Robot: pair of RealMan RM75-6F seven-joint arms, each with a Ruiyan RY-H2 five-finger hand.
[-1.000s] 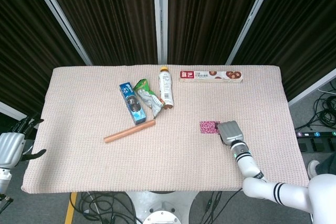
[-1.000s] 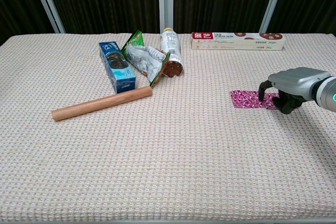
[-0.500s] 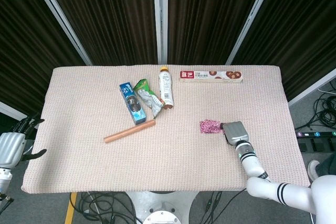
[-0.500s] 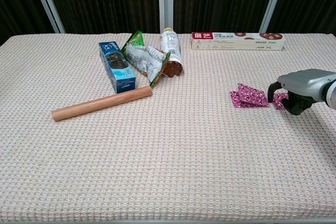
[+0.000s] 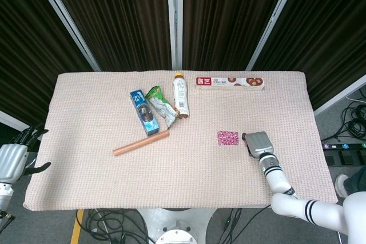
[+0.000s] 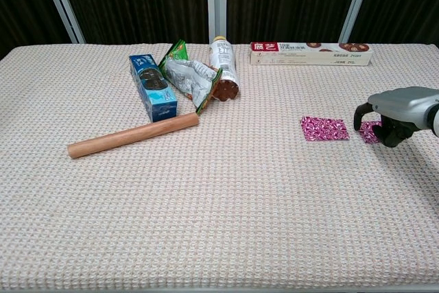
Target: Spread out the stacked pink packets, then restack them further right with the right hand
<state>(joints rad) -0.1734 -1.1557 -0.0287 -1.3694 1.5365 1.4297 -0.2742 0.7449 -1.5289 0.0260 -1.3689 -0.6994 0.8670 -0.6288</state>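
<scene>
One pink packet (image 6: 324,128) (image 5: 227,138) lies flat on the cloth right of the table's middle. A second pink packet (image 6: 370,131) sits just to its right, a small gap apart, partly covered by my right hand (image 6: 394,111) (image 5: 258,143). That hand's curled fingers (image 6: 359,114) come down on this packet and hold it against the cloth. In the head view the hand hides the second packet. My left hand (image 5: 11,161) hangs off the table's left edge, fingers apart and holding nothing.
A long biscuit box (image 6: 311,53) lies at the back right. A bottle (image 6: 223,68), a green snack bag (image 6: 190,75), a blue box (image 6: 152,87) and a wooden stick (image 6: 134,135) lie at the back left. The table's right edge is near my right hand.
My right hand moved right, pulling one pink packet off the stack. The remaining packet lifted briefly and now lies flat where the stack was.
</scene>
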